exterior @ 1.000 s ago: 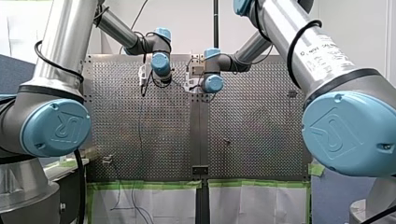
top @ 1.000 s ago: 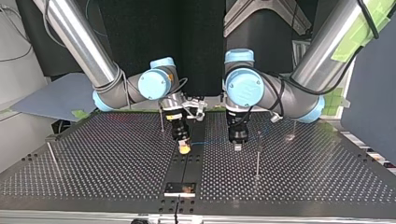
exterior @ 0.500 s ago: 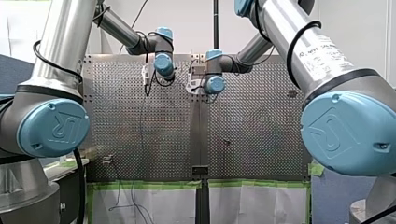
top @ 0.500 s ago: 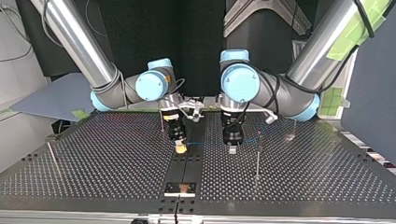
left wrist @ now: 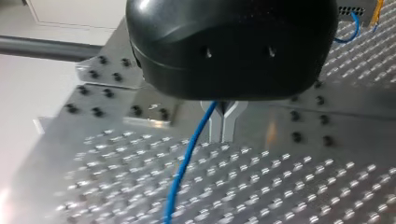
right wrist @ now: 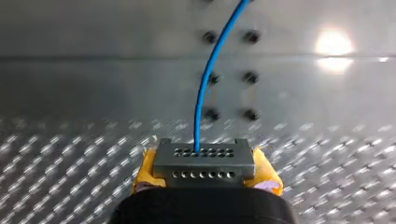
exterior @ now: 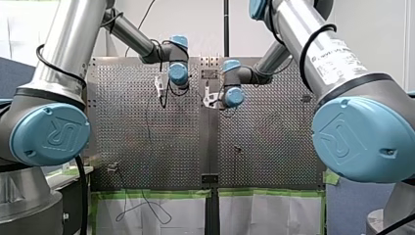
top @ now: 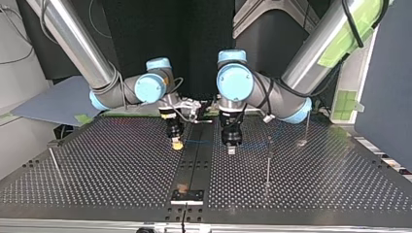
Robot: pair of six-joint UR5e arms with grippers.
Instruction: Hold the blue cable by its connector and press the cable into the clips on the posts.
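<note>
Cable (right wrist: 205, 88) ran in a curve across the table's (top: 320, 187) centre strip (top: 197, 167), from the grey connector (right wrist: 204, 163) clamped between my right gripper's (right wrist: 205, 171) yellow pads (right wrist: 267, 177) to my left gripper (left wrist: 226, 122), metal fingers (left wrist: 233, 119) pinched shut on it. Nearest post (top: 268, 162) stood just past my left gripper, so that arm was closer. Only readable writing was UR on the blue joint caps (exterior: 51, 134)

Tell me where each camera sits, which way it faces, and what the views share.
Front: behind and above the shoulders, facing over the table; left arm and right arm loom at its sides.
Top: across the table, facing the arms; right tool at left, left tool at right.
Left wrist: on that wrist, looking along the left tool at the cable.
Right wrist: on that wrist, looking along the right tool, yellow pads clamping the connector.
Shared: the cable, in top and both wrist views.
</note>
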